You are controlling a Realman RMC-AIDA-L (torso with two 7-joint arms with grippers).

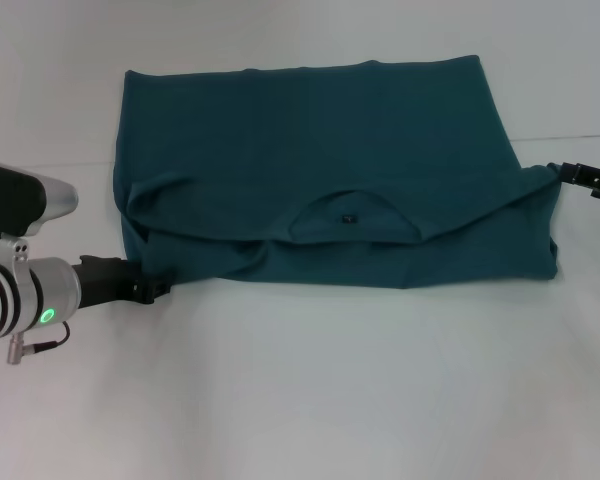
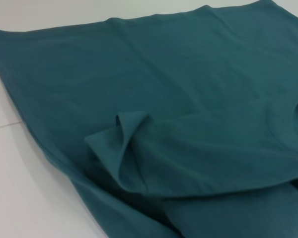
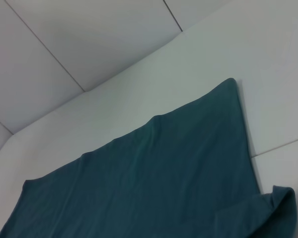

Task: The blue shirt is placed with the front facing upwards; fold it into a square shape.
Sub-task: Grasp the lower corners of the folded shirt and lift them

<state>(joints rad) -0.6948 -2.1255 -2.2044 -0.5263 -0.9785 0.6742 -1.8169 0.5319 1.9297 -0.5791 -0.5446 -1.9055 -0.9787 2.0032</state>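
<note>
On the white tabletop [image 1: 310,390] in front of you, the large dark teal-blue cotton T-shirt [image 1: 320,130] lies spread wide, its near part folded back over itself so the round neck opening with its small dark label [image 1: 349,216] faces up near the front edge of the pile.

Your left gripper [image 1: 152,289] reaches in low and slanting down from the left side, its silver wrist section with the green light trailing behind. Its black fingers sit right at the near left corner of the shirt, touching the cloth edge; whether they are closed on the fabric cannot be told from here. Just beyond those fingers, the left wrist view shows a small peaked fold of cloth [image 2: 131,130] standing up from the layered edge, with the plain teal panel stretching away past it.

Your right gripper [image 1: 563,174] comes in from the right edge, also low but closer to level. The shirt's right side is drawn out into a point that meets its fingers, and the cloth there looks lifted and pulled taut toward them, so they appear clamped on that corner. In the right wrist view a curled corner of the fabric [image 3: 280,203] sits close by, with the flat teal sheet running off beyond it.
</note>
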